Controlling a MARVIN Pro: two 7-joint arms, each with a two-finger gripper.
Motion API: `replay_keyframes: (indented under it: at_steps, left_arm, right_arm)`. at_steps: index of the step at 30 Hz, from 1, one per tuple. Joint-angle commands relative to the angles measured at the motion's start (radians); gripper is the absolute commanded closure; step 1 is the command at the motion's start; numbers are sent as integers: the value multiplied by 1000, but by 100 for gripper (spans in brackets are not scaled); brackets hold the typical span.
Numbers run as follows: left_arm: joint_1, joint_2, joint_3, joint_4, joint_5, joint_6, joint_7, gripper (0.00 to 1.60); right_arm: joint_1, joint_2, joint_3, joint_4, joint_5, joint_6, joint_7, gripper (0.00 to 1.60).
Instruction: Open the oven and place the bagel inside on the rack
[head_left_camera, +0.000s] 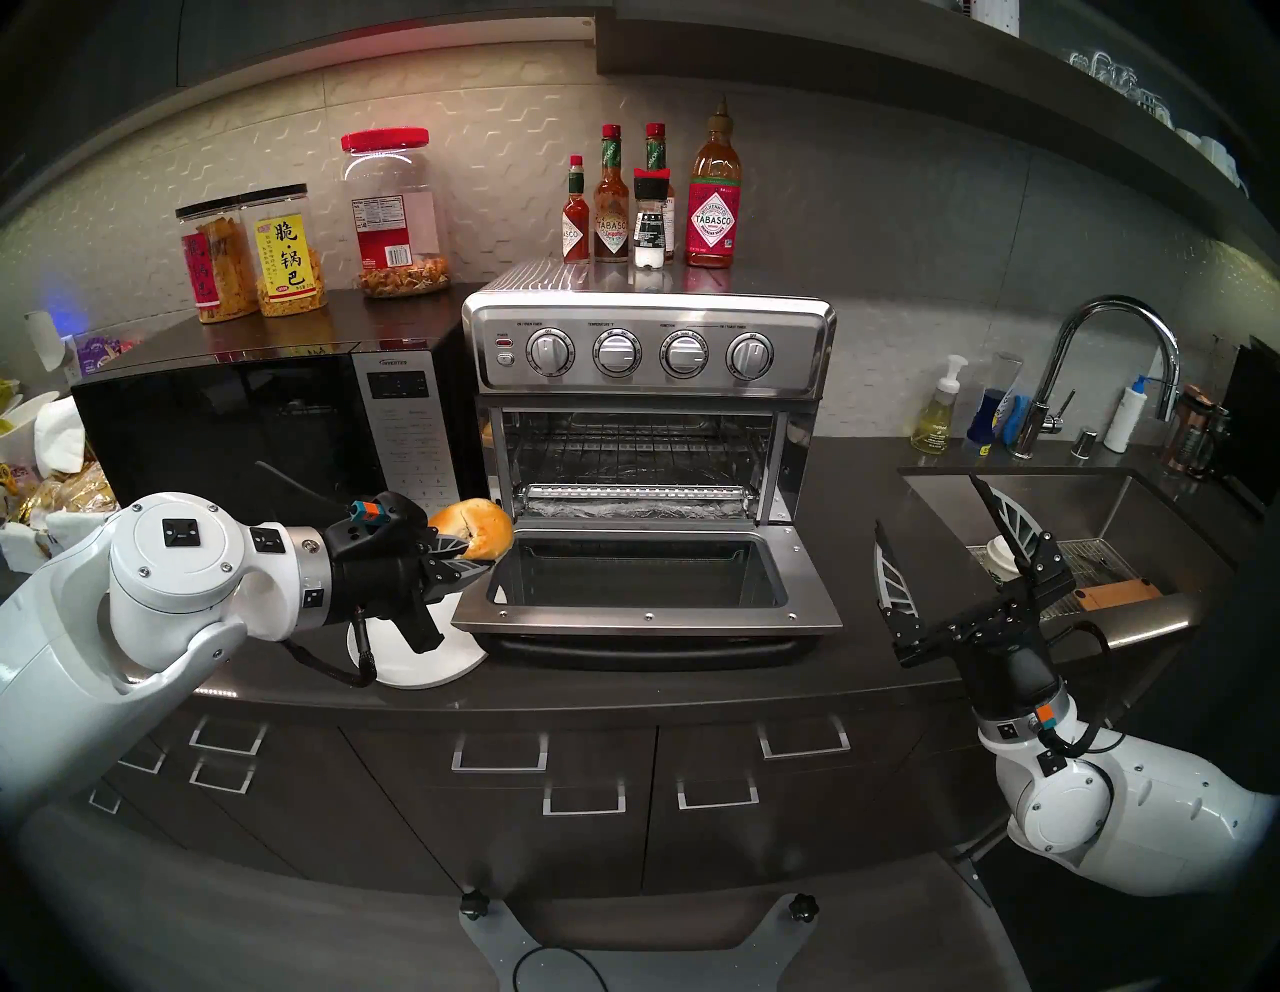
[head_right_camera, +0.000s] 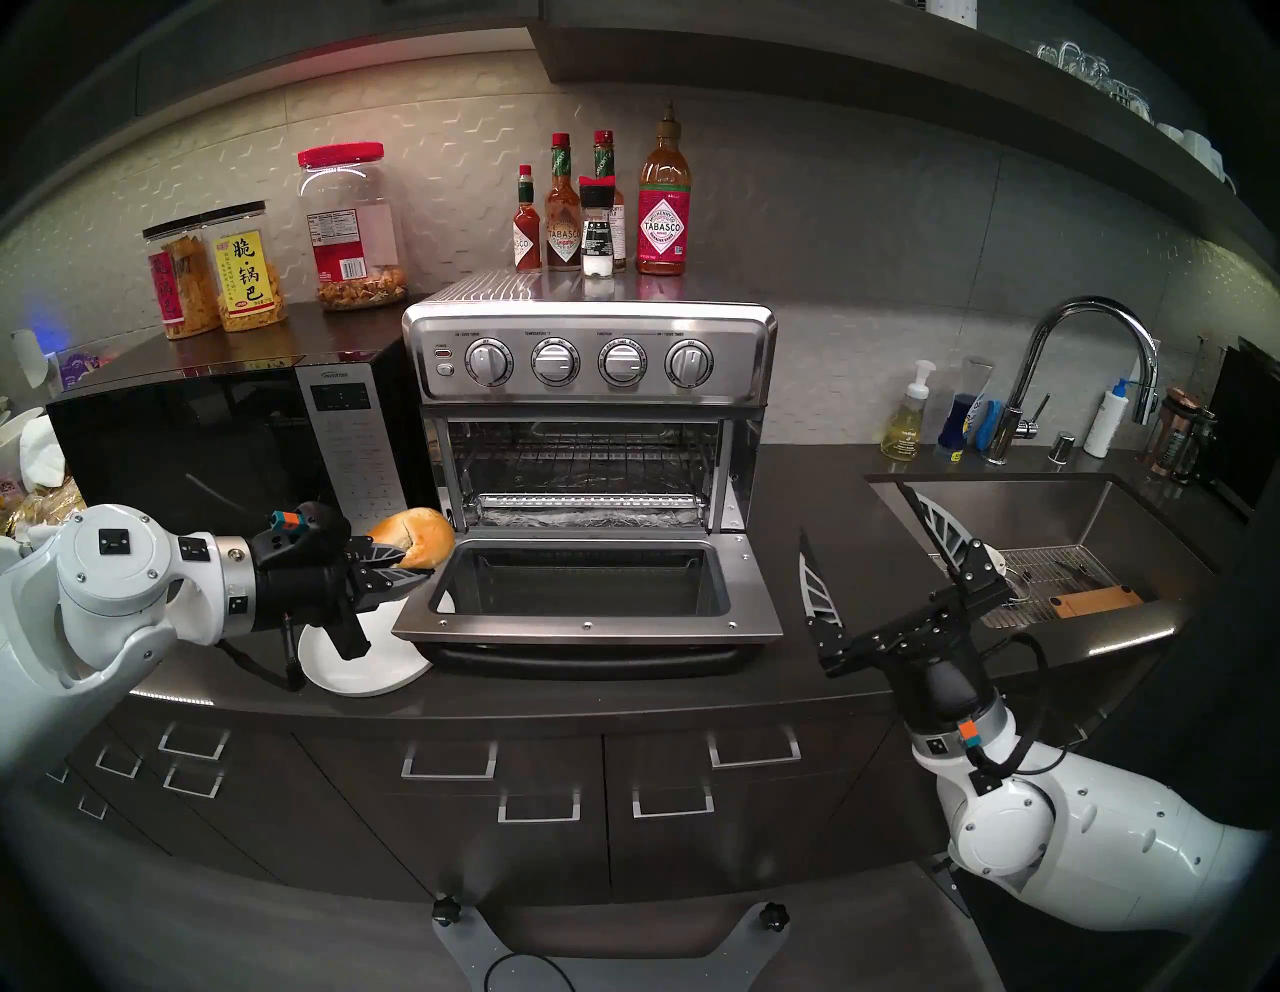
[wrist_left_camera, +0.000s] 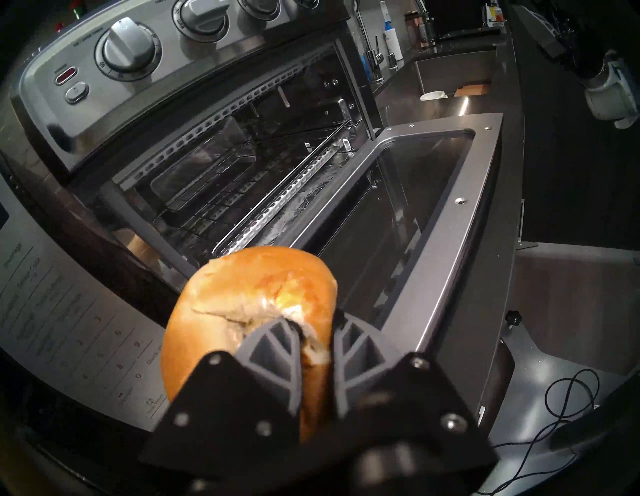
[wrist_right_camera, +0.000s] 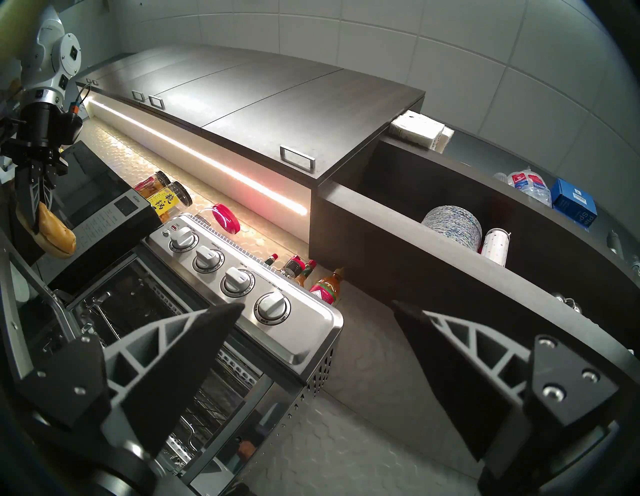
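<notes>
The stainless steel oven (head_left_camera: 647, 353) (head_right_camera: 589, 360) stands mid-counter with its glass door (head_left_camera: 644, 589) (wrist_left_camera: 450, 214) dropped flat. Inside, the wire rack (head_left_camera: 634, 450) (wrist_left_camera: 214, 207) spans the cavity above a foil-covered tray (head_left_camera: 637, 509). My left gripper (head_left_camera: 478, 551) (wrist_left_camera: 313, 336) is shut on the golden-brown bagel (head_left_camera: 474, 526) (head_right_camera: 415, 533) (wrist_left_camera: 249, 304) (wrist_right_camera: 55, 232), held edge-on in the air at the door's left rear corner, just outside the opening. My right gripper (head_left_camera: 931, 547) (wrist_right_camera: 317, 311) hovers open and empty to the right of the door.
A white plate (head_left_camera: 433, 654) lies under my left wrist by the door's front left corner. A black microwave (head_left_camera: 235, 429) stands left of the oven. Sauce bottles (head_left_camera: 647, 201) sit on the oven top. A sink (head_left_camera: 1080, 526) with a faucet lies to the right.
</notes>
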Motion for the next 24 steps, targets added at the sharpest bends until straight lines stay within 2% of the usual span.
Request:
replay_keyframes:
  at_steps: [1,11,13,19,21,22,24]
  left_arm:
    - [-117,22,49,-6,-17,-12,31,160]
    - [-234,-18,160,-6,-5,-2,47,160]
    - [-237,-23,165,-8,-3,-3,48,160]
    - [-321,-77,246,7,28,12,45,160]
    - [-312,-82,241,5,30,9,47,160]
    - [-343,-101,268,12,42,15,43,160]
    - [-353,-112,278,15,49,18,43,160]
  right_arm:
    - [6,-2,6,-10,0,0,-4,0]
    - [6,-2,5,-10,0,-1,-3,0]
    - [6,-2,5,-10,0,-1,-3,0]
    - [6,-2,5,-9,0,-1,-3,0]
    - [6,-2,5,-9,0,-1,-3,0]
    - [6,-2,5,-9,0,-1,-3,0]
    - [6,-2,5,-9,0,-1,-3,0]
